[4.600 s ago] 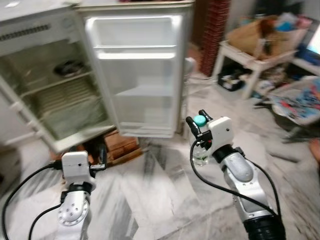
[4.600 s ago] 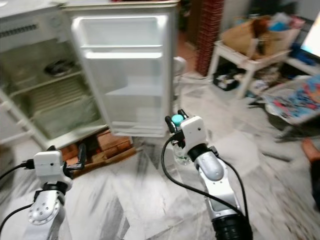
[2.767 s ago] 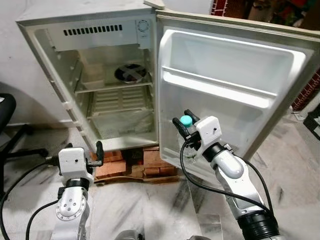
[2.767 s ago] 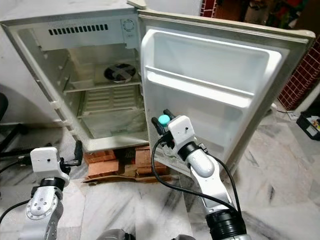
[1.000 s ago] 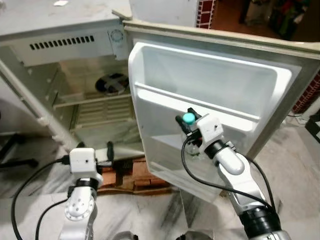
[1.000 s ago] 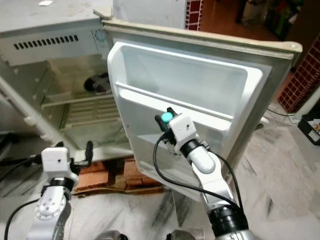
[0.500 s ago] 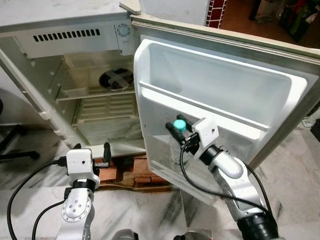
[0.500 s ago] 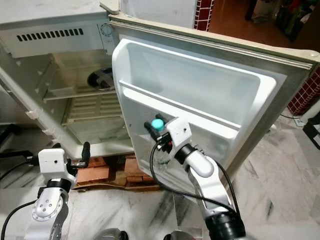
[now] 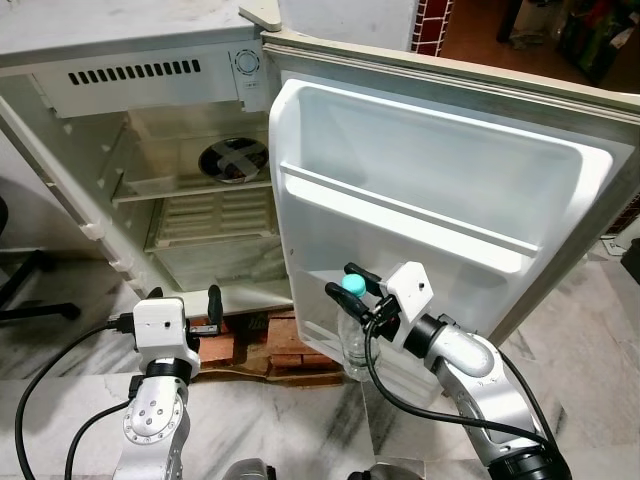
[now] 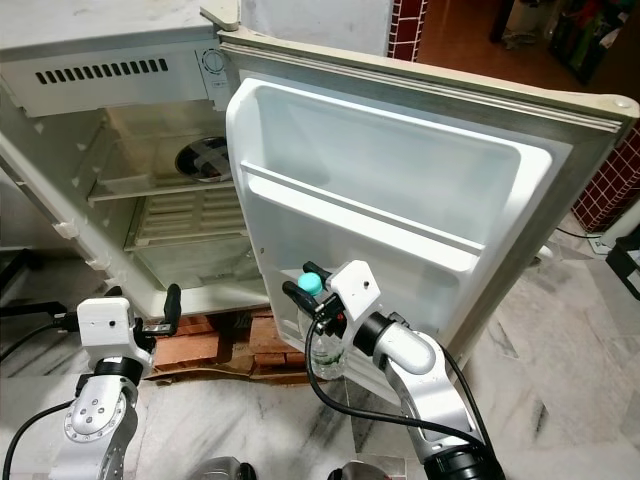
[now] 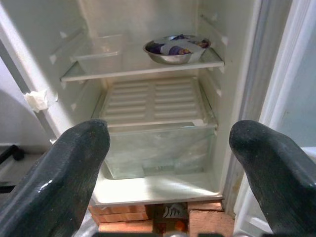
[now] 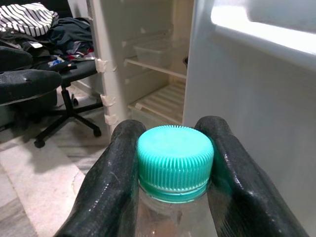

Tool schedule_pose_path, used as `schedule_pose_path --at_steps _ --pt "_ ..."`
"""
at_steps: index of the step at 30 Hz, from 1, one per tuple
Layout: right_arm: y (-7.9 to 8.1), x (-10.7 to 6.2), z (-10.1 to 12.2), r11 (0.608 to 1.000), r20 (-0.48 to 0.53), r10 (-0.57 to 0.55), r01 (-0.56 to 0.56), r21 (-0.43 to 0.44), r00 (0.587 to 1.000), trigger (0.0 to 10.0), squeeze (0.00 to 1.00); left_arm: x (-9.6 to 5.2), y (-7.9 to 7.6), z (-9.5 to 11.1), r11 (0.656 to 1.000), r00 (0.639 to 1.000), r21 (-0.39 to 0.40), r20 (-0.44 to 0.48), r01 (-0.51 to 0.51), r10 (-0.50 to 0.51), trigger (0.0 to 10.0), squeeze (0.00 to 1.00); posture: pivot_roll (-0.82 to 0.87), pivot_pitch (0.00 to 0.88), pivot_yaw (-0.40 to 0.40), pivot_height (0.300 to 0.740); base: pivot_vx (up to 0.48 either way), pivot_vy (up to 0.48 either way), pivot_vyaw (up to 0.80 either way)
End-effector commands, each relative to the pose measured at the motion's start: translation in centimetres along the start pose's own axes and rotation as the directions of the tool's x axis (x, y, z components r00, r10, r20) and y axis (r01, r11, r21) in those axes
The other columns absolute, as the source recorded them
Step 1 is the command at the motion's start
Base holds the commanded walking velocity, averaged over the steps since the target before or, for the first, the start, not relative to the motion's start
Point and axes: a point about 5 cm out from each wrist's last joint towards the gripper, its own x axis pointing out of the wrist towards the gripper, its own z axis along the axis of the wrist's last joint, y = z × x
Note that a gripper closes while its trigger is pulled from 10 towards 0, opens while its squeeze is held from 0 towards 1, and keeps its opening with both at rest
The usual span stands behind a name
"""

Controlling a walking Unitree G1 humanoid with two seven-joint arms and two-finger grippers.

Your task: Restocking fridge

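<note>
A small white fridge (image 9: 150, 75) stands with its door (image 9: 440, 190) swung wide, raised on bricks (image 9: 290, 345) over a marble floor (image 9: 620, 340). The right gripper (image 9: 350, 292) is clenched on the neck of a clear plastic bottle (image 9: 357, 345) with a teal cap (image 9: 351, 284), its black fingers (image 12: 118, 177) pressing the cap from both sides. The bottle hangs upright in front of the lowest part of the door's inner side, below the long door shelf (image 9: 400, 215); whether its base touches the door's bottom ledge cannot be told. No label or print can be read on the bottle.

The left gripper (image 9: 213, 303) is held low in front of the fridge's open body, released, its fingers (image 11: 79, 153) spread wide and holding nothing.

Inside the fridge, a metal bowl (image 11: 176, 48) with something dark in it sits on the upper shelf (image 11: 143, 66), beside a clear box (image 11: 98, 47). Below is a ribbed cover over a clear drawer (image 11: 158, 148). A dial (image 9: 248, 63) and a row of vent slots (image 9: 130, 71) sit at the top; any writing there is too small to read.

An office chair (image 12: 69, 94) heaped with clothes (image 12: 29, 19) stands close beside the fridge.
</note>
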Motion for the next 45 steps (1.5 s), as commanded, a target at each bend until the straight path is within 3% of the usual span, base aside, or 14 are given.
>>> schedule_pose_path --at_steps 1,9,18,35,45 --pt "0.1 0.3 1.2 0.999 0.043 0.026 -0.025 -0.022 0.999 10.0 0.0 0.2 0.1 -0.1 1.0 1.0 0.009 -0.009 0.0 0.0 10.0 0.0 -0.03 0.077 0.038 0.728 0.0 0.0 0.0" --pt "0.2 0.5 1.1 0.999 0.045 0.028 -0.027 -0.023 0.999 10.0 0.0 0.2 0.2 -0.1 1.0 1.0 0.015 -0.01 -0.003 0.003 10.0 0.0 -0.03 0.073 0.04 0.658 0.0 0.0 0.0" --pt "0.3 0.6 1.1 0.999 0.045 0.029 -0.029 -0.021 0.999 10.0 0.0 0.3 0.1 -0.1 1.0 1.0 0.018 -0.01 -0.002 0.002 10.0 0.0 -0.03 0.075 0.042 0.613 0.0 0.0 0.0" --pt "0.1 0.7 1.0 0.999 0.046 -0.001 0.003 -0.041 0.999 10.0 0.0 0.3 0.0 0.0 1.0 1.0 0.018 -0.012 0.001 -0.001 10.0 0.0 -0.03 0.077 0.045 0.608 0.0 0.0 0.0" --pt "-1.0 0.8 1.3 0.991 0.067 -0.098 0.104 -0.089 0.993 10.0 0.0 0.3 -0.1 0.0 1.0 1.0 0.021 -0.011 0.007 -0.007 10.0 0.0 -0.03 0.08 0.048 0.608 0.0 0.0 0.0"
